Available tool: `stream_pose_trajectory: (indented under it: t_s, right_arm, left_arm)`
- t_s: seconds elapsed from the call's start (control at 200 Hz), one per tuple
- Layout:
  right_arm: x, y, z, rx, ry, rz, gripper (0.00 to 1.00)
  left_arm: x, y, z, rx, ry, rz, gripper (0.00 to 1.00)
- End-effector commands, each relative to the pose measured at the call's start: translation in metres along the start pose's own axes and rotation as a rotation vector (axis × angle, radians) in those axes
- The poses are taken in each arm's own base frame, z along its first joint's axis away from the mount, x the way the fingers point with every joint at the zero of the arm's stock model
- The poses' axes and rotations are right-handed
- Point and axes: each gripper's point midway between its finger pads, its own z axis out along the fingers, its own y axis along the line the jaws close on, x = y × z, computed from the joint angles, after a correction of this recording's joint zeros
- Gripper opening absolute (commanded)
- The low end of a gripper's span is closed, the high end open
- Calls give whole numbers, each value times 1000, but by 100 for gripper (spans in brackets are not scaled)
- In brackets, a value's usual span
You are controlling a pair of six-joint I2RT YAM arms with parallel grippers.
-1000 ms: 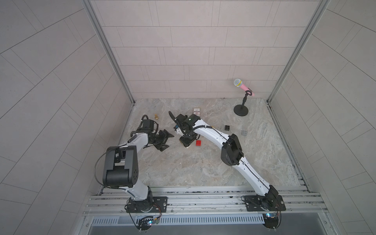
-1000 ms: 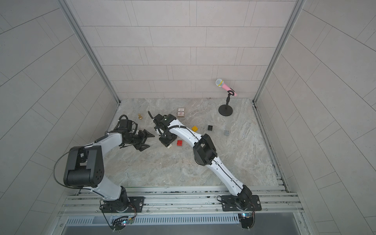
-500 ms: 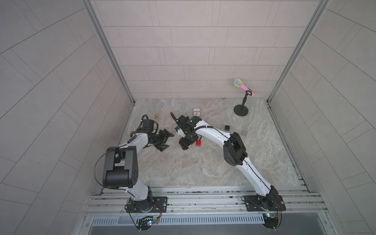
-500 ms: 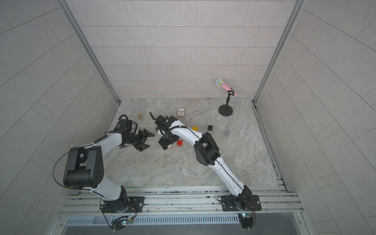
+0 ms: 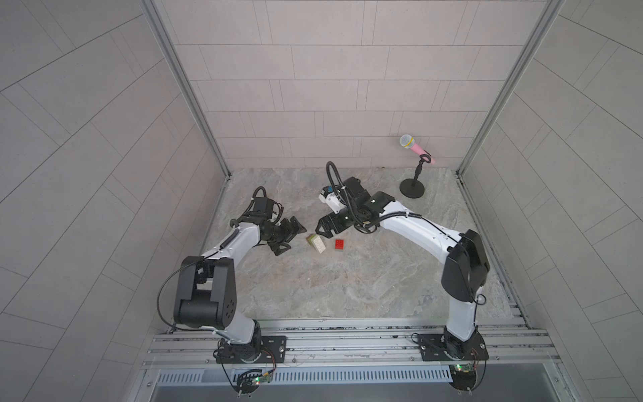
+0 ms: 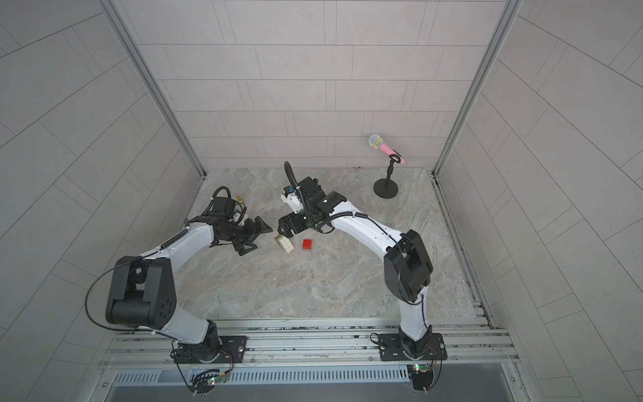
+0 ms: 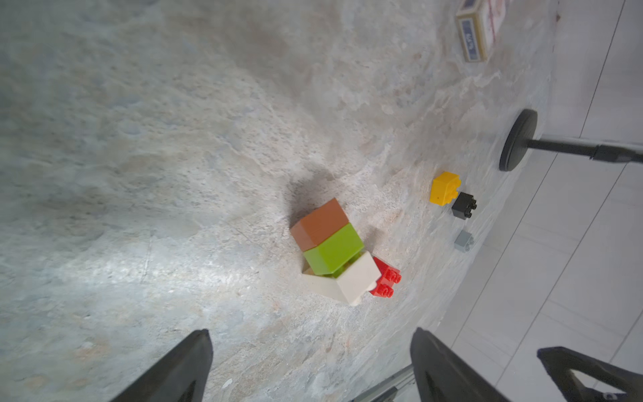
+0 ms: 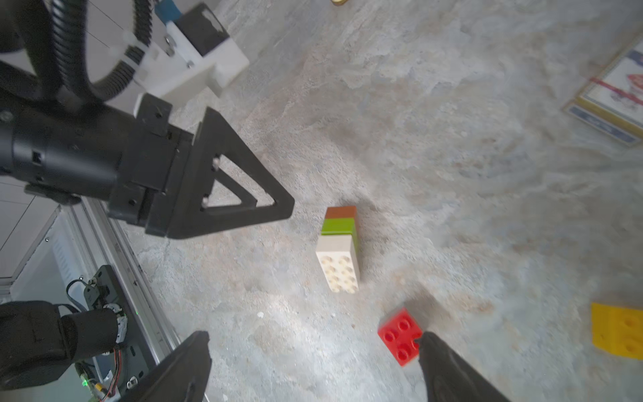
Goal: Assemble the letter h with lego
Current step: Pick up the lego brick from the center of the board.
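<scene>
Both stand wide open and empty: left gripper (image 5: pixel 291 237) and right gripper (image 5: pixel 325 228) flank the brown-green-white stack (image 5: pixel 316 242), standing upright on the table (image 5: pixel 348 285), red brick (image 5: pixel 339 244) just beside. A clumsy pinch could pop that loose-looking green joint apart.

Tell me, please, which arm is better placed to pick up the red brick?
The right arm: the red brick lies beside its open jaws; the left arm faces it across the brown-green-white stack.

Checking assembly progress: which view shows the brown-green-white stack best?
Left wrist view: the stack lies close, all three colours clear. Right wrist view shows it studs-first, brown a sliver; both top views show it small.
</scene>
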Motion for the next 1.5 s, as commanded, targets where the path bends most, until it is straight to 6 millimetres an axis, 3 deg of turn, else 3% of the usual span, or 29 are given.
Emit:
stream_pose_trajectory:
  t_s: [0.0,0.135,0.29,0.395,0.525,0.716,0.961,1.181,1.496]
  right_arm:
    - [-10,0,-27,-43,-192,33,100]
    - [29,-8,-39,-71,-282,50,100]
    - [66,-15,-44,-94,-339,54,100]
    - [80,-18,-46,-82,-368,20,100]
    - [79,-13,-45,-125,-382,28,100]
    - [83,-19,-33,-118,-361,43,100]
    - [83,-14,-26,-156,-344,55,100]
    - [84,-14,-23,-158,-327,57,100]
    - [87,-16,-15,-159,-303,65,100]
  left_arm:
    - [5,-6,-14,-98,-41,222,96]
    - [20,-27,-4,-87,-35,469,95]
    - [25,-28,21,-30,55,567,95]
    - [22,-35,24,56,92,603,95]
    - [13,-34,17,117,75,630,95]
    - [13,-19,30,73,113,679,95]
    - [4,-28,33,87,101,725,94]
    - [1,-21,52,74,169,723,92]
    - [4,-8,65,57,219,709,92]
